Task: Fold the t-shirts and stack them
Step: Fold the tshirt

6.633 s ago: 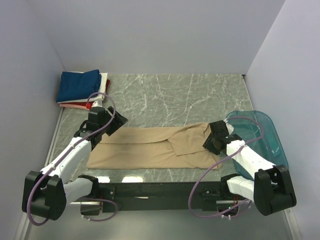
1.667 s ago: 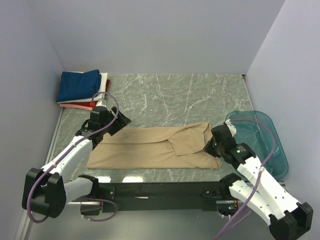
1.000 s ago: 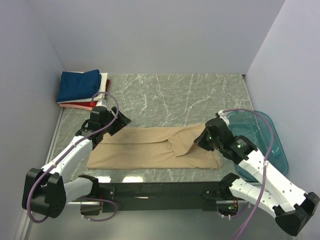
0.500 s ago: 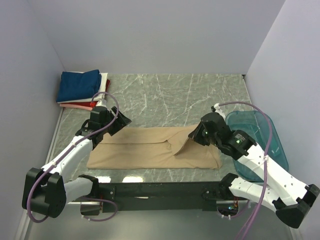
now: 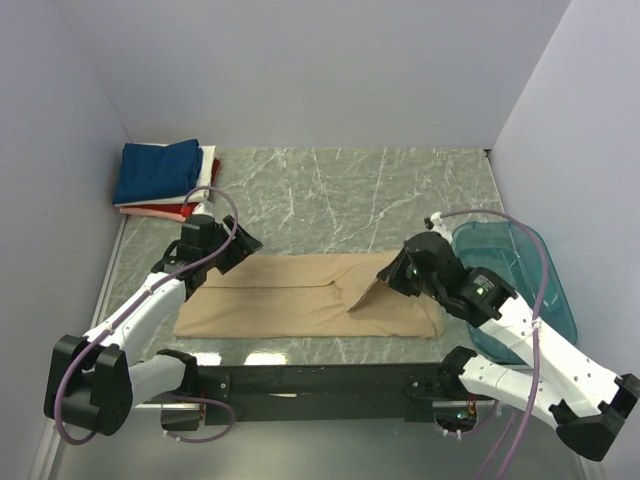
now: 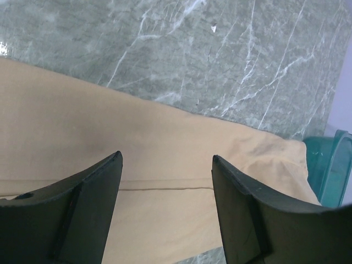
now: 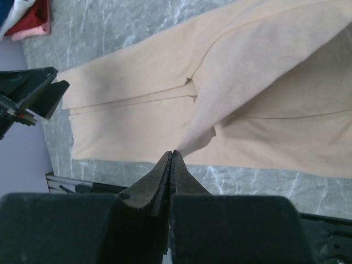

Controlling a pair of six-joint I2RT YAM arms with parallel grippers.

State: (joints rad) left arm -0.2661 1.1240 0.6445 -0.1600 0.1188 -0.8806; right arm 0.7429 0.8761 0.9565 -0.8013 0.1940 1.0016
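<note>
The tan t-shirt (image 5: 280, 305) lies flat across the near middle of the table, also seen in the left wrist view (image 6: 82, 126). My right gripper (image 5: 388, 270) is shut on a pinched corner of its right-hand flap (image 7: 242, 82), which hangs lifted and drawn over the shirt's body; its jaws (image 7: 172, 152) meet on the cloth tip. My left gripper (image 5: 238, 243) hovers open over the shirt's far left edge, nothing between its fingers (image 6: 166, 157). The folded t-shirts (image 5: 160, 175), navy on top with white, red and pink below, are stacked at the far left corner.
A teal translucent tub (image 5: 525, 285) stands at the right edge, beside my right arm, and its rim (image 6: 335, 165) shows in the left wrist view. Grey walls close in the table on three sides. The black rail (image 5: 320, 385) carrying the arm bases runs along the near edge.
My right gripper has risen and moved left, carrying the tan shirt's right flap over toward the middle. The left arm has stayed still and open.
</note>
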